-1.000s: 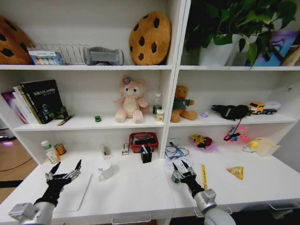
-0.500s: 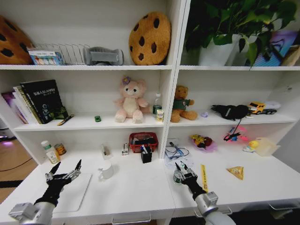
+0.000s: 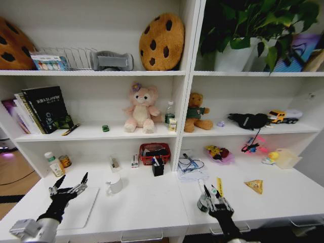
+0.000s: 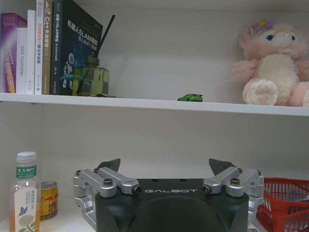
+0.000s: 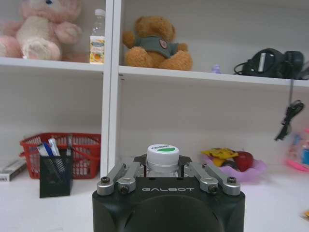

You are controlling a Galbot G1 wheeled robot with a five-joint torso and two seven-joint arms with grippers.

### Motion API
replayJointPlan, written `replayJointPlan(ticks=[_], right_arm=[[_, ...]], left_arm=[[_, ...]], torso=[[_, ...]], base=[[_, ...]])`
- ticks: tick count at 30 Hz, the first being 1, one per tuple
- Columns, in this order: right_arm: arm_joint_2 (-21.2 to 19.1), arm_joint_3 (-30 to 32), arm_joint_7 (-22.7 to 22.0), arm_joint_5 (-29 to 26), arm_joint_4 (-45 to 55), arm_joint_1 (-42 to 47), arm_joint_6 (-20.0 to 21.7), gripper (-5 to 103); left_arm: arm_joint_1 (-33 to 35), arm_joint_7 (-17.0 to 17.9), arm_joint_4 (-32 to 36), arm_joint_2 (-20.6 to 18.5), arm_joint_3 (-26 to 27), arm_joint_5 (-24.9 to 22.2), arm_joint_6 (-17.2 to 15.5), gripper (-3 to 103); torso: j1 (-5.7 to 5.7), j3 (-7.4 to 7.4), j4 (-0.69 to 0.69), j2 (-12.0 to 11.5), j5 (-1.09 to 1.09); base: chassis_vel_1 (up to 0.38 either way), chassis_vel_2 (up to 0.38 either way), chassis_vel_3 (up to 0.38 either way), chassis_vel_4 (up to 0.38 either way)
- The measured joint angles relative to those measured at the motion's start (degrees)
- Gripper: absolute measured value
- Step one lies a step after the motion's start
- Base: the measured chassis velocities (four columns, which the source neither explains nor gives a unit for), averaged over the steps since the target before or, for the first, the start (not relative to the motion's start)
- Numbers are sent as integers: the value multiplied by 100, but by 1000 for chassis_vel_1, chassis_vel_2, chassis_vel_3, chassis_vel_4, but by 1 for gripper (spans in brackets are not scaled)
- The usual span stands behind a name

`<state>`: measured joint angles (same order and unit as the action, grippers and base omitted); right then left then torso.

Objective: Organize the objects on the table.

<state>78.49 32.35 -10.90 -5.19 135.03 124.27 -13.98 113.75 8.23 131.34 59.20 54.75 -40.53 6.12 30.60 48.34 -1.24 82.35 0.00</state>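
Near the front edge of the counter (image 3: 152,207), the right pincer (image 3: 215,202) is seen clamped on the white-lidded jar (image 5: 163,155), which has been drawn back from its spot of a second ago; the jar is judged secured for moving. Its white cap with a green patch is revealed by the right wrist view. The left pincer (image 3: 68,188) is held spread apart over the laptop (image 3: 81,210).

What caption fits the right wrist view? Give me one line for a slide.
Right gripper with jaws shut on the small white-lidded jar, facing the red basket and fruit bowl.
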Motion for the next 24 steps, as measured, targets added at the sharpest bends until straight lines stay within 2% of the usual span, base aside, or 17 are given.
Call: replayJointPlan(ticks=[3, 4, 6, 7, 9, 13, 19, 24], right_arm=[[297, -37, -255, 365, -199, 551, -623, 31], [297, -37, -255, 365, -199, 551, -623, 31], [458, -74, -487, 782, -569, 762, -1205, 31], [458, -74, -487, 782, -569, 762, -1205, 31], [556, -77, -641, 907, -933, 767, -1526, 31], [597, -76, -710, 940, -1262, 705, -1682, 31], [651, -180, -822, 1039, -2665, 213, -2074, 31], [667, -205, -832, 1016, -3447, -238, -2208, 31]], left_arm=[[0, 0, 0, 0, 0, 0, 0, 100], [0, 0, 0, 0, 0, 0, 0, 100], [0, 0, 0, 0, 0, 0, 0, 100], [0, 0, 0, 0, 0, 0, 0, 100], [0, 0, 0, 0, 0, 0, 0, 100], [0, 0, 0, 0, 0, 0, 0, 100], [0, 0, 0, 0, 0, 0, 0, 100], [0, 0, 0, 0, 0, 0, 0, 100]], torso=[[0, 0, -1, 0, -1], [0, 0, -1, 0, -1], [0, 0, -1, 0, -1], [0, 0, -1, 0, -1], [0, 0, 0, 0, 0], [0, 0, 0, 0, 0], [0, 1, 0, 0, 1], [1, 1, 1, 0, 0]], base=[[0, 0, 0, 0], [0, 0, 0, 0], [0, 0, 0, 0], [0, 0, 0, 0], [0, 0, 0, 0], [0, 0, 0, 0], [0, 0, 0, 0], [0, 0, 0, 0]])
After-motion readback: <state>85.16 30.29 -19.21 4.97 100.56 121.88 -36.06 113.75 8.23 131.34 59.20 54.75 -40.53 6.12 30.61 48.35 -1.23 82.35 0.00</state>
